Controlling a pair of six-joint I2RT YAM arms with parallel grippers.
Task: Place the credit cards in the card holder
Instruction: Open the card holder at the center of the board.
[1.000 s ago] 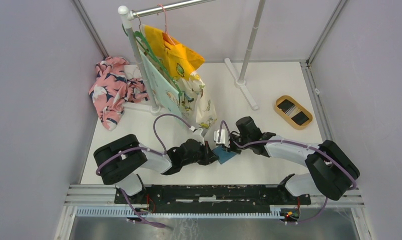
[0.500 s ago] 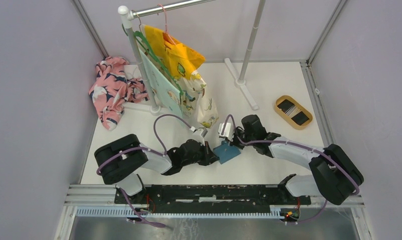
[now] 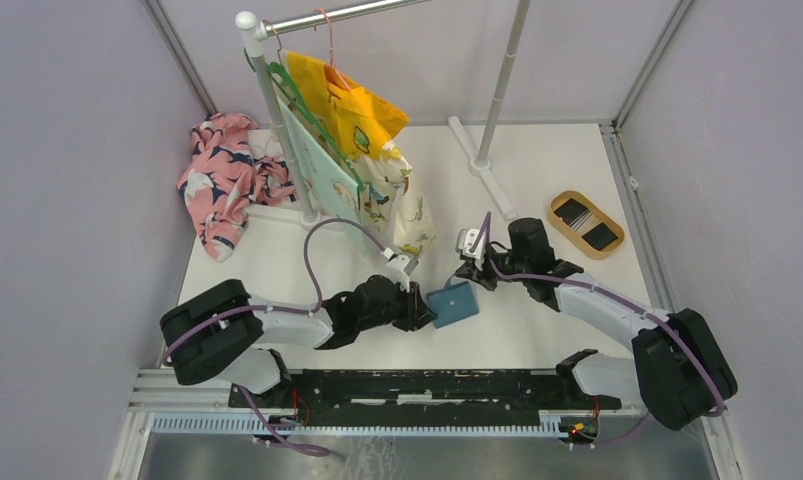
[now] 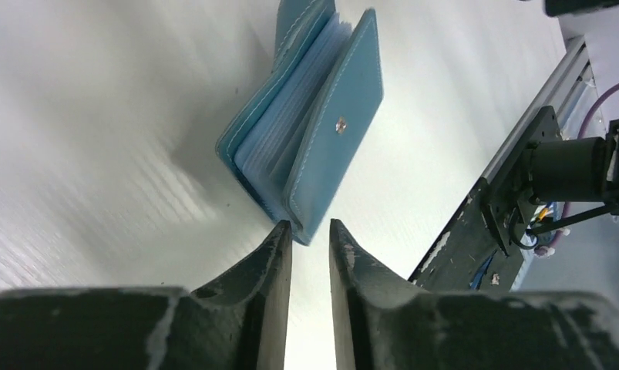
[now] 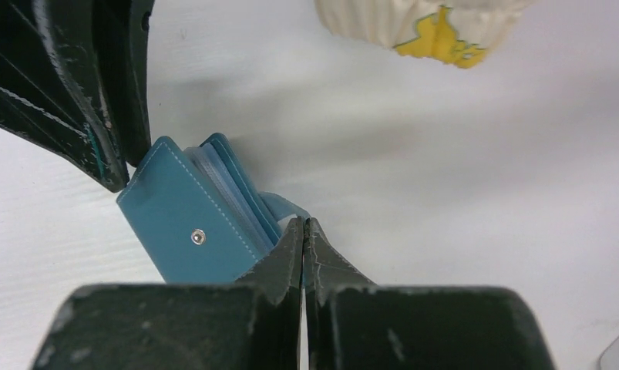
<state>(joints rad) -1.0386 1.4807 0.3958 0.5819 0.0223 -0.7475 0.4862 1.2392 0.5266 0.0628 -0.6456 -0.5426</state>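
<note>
Card holder still held by its strap mid-frame: left tool just spread slightly, right tool retreats pressed together, pulling the strap open.

You'll find no readable text, label, brand or number in any view. The card holder carries only plain stitching and a blank metal snap.

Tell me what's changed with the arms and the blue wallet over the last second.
The right gripper pulled back to the right, jaws shut on the card holder's strap. The left gripper parted its jaws slightly at the holder's corner. The holder was tilted up, held by its strap. The credit cards stayed in the tan tray.
</note>
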